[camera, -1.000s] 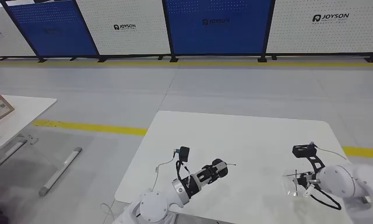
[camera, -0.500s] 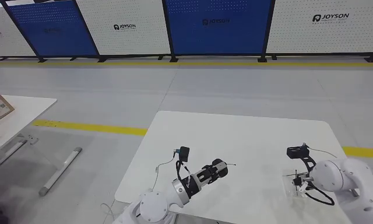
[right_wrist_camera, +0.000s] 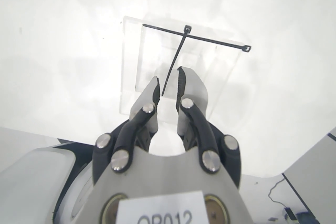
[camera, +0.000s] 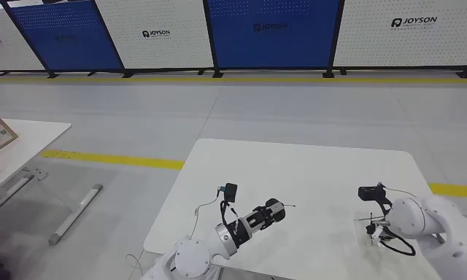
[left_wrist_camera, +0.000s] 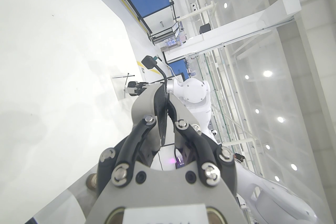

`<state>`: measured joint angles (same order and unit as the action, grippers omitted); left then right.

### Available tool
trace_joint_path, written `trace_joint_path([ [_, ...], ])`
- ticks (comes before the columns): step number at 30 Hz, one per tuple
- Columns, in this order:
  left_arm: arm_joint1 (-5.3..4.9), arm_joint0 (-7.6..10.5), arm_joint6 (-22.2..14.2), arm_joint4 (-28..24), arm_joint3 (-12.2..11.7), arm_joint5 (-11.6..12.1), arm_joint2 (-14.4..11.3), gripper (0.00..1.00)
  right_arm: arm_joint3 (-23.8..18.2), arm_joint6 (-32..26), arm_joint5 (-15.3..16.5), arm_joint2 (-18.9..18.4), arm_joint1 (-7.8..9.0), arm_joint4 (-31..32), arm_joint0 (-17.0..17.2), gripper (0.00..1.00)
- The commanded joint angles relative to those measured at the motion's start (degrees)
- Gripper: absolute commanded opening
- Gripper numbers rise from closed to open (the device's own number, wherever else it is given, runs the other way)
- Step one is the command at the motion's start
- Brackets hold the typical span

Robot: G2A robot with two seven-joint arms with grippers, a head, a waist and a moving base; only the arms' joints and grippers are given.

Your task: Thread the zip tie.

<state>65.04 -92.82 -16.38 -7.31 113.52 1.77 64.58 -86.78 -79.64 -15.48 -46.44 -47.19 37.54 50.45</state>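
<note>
A clear acrylic stand (right_wrist_camera: 130, 57) near the table's right front carries a black zip tie (right_wrist_camera: 215, 41) lying crosswise along its top edge. A second zip tie (right_wrist_camera: 179, 51) has its head on the first, and its tail slants down between the fingers of my right gripper (right_wrist_camera: 169, 72). That gripper is open, with the tail tip close to one pad without being pinched. In the top view the right gripper (camera: 372, 225) sits at the stand (camera: 363, 238). My left gripper (camera: 281, 206) hovers at the table's front middle, shut, with a thin black strip (camera: 290, 205) sticking out of its tips.
The white table (camera: 306, 170) is bare between the two arms. Its front edge runs just below both arms. In the left wrist view the shut left gripper (left_wrist_camera: 164, 89) points across at the right arm and the stand's zip ties (left_wrist_camera: 123, 76).
The right arm has moved down a little, bringing its gripper to the hanging zip tie tail. The left arm has stayed still.
</note>
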Motion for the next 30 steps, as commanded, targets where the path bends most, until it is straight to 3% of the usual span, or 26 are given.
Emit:
trace_joint_path([
  [1,0.0,0.0,0.0,0.0,0.0,0.0,0.0,0.0,0.44,0.0,-0.9,0.67,0.08,-0.37,-0.56,0.2],
  [15,0.0,0.0,0.0,0.0,0.0,0.0,0.0,0.0,2.22,0.0,-4.0,2.57,0.65,-3.02,-3.2,0.14],
  [30,0.0,0.0,0.0,0.0,0.0,0.0,0.0,0.0,6.64,0.0,-4.0,4.12,-1.85,-2.99,-5.65,0.16],
])
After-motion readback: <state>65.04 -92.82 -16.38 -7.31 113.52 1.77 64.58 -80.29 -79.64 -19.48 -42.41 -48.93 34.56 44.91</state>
